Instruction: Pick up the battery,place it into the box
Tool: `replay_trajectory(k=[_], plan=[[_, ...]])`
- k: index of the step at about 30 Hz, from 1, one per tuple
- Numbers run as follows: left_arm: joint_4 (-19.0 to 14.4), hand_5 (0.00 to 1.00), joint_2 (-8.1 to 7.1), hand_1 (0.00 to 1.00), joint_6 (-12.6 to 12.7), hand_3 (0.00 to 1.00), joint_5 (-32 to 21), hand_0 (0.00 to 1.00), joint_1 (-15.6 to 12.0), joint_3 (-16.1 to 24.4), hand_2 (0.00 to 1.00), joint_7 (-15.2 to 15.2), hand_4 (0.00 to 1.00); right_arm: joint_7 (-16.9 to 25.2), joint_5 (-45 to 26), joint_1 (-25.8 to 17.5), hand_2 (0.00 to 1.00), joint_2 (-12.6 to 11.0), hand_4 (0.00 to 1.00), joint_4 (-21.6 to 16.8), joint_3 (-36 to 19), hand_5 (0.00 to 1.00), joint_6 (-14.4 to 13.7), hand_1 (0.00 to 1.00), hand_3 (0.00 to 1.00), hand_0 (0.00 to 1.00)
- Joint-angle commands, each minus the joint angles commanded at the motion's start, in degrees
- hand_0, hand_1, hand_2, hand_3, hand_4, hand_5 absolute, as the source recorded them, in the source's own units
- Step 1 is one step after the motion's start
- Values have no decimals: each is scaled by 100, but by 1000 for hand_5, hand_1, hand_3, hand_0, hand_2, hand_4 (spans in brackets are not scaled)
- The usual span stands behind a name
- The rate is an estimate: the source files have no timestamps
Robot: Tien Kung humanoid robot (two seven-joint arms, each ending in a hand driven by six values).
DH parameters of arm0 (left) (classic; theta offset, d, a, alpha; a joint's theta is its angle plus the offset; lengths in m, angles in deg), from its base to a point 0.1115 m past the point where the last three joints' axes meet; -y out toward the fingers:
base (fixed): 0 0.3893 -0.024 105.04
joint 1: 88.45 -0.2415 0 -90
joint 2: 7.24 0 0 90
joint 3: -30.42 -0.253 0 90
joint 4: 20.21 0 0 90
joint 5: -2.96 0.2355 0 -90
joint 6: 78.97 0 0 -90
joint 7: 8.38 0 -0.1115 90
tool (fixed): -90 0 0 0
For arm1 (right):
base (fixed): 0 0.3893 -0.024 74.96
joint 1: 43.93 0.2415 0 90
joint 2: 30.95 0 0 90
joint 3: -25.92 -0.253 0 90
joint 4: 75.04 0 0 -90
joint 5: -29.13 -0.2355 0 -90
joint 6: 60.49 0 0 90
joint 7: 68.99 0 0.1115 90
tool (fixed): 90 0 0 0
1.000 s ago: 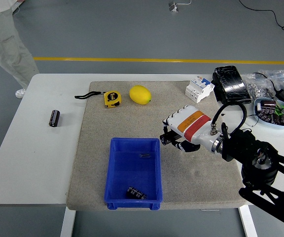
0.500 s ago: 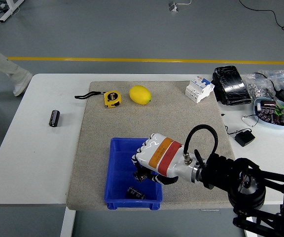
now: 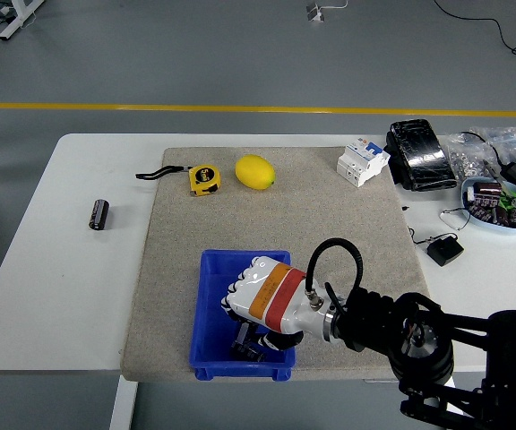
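The battery (image 3: pixel 98 215) is at the right hand's fingers, inside the blue box (image 3: pixel 213 296). It is a short dark cylinder with pale end bands. Judged from its form, it is rigid, fairly dense for its bulk, smooth-skinned and liable to roll if nudged across its axis. A grip across the barrel at mid-length, fingers on opposite sides, appears the soundest hold; pinching the end caps would risk slipping.

A second dark cylindrical item (image 3: pixel 247 349) rests inside the blue box, at its near end, partly covered by the hand.

The right hand (image 3: pixel 260 309) reaches in from the lower right, knuckles up, low over the near right part of the box. Its fingers (image 3: pixel 240 291) are curled downward into the box. Whether they grip anything cannot be told; the underside is hidden. The forearm lies across the near right of the mat, a black cable looping above the wrist.

The left arm is not seen.

A tape measure (image 3: pixel 204 178) and a lemon (image 3: pixel 254 172) sit at the far edge of the mat, clear of the work.
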Motion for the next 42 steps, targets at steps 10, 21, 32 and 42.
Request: replay_trajectory(k=[10,21,32,42], plan=[[2,654,-11,679,18,627,-55,700,2,-35,727,8,649,50,0,-40,665,-58,898,9,-467,213,-90,548,844,393],[5,654,10,679,35,626,-117,700,26,-71,729,33,648,269,0,-209,755,-324,937,566,-2280,254,-744,627,839,529],[7,654,71,687,160,626,-490,700,-42,-318,724,157,648,1574,-2389,-1021,897,-836,998,2007,-3461,654,-2521,829,898,852],[29,657,184,687,428,628,-1217,700,-164,-806,724,342,648,2653,-4810,-2092,885,-1018,998,1963,-4199,789,-1592,838,917,852]])
